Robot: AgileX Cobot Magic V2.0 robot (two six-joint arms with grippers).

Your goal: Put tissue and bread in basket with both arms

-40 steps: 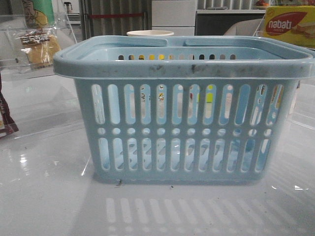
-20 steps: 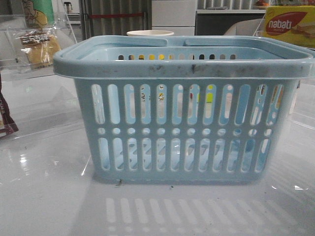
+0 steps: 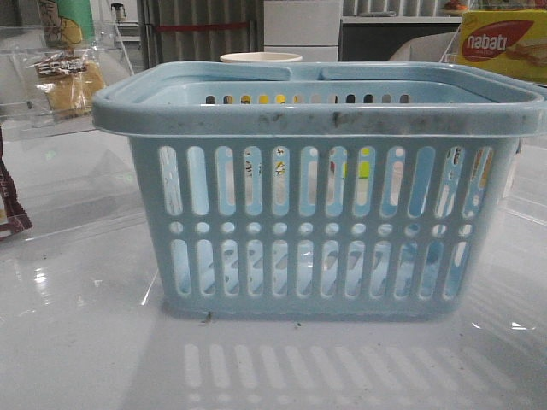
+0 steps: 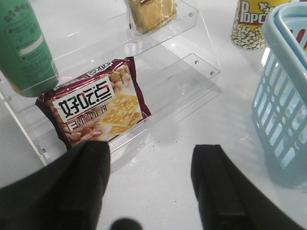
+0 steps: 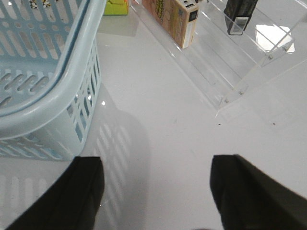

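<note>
The light-blue basket (image 3: 316,196) stands in the middle of the table, and it also shows in the left wrist view (image 4: 283,96) and the right wrist view (image 5: 53,76). The bread (image 3: 68,81) in its clear bag sits on the upper step of a clear shelf at the far left, and shows in the left wrist view too (image 4: 148,14). The tissue (image 5: 240,17), a dark pack, stands on a clear shelf right of the basket. My left gripper (image 4: 151,167) is open and empty above the table before the left shelf. My right gripper (image 5: 156,182) is open and empty beside the basket.
On the left shelf are a brown-red biscuit packet (image 4: 96,108) and a green bottle (image 4: 24,48). A popcorn cup (image 4: 249,24) stands behind the basket. On the right shelf is an orange box (image 5: 177,19). A yellow-red nabati box (image 3: 500,43) sits at the far right.
The bread bag looks very slightly shifted in the front view. The basket has not moved.
</note>
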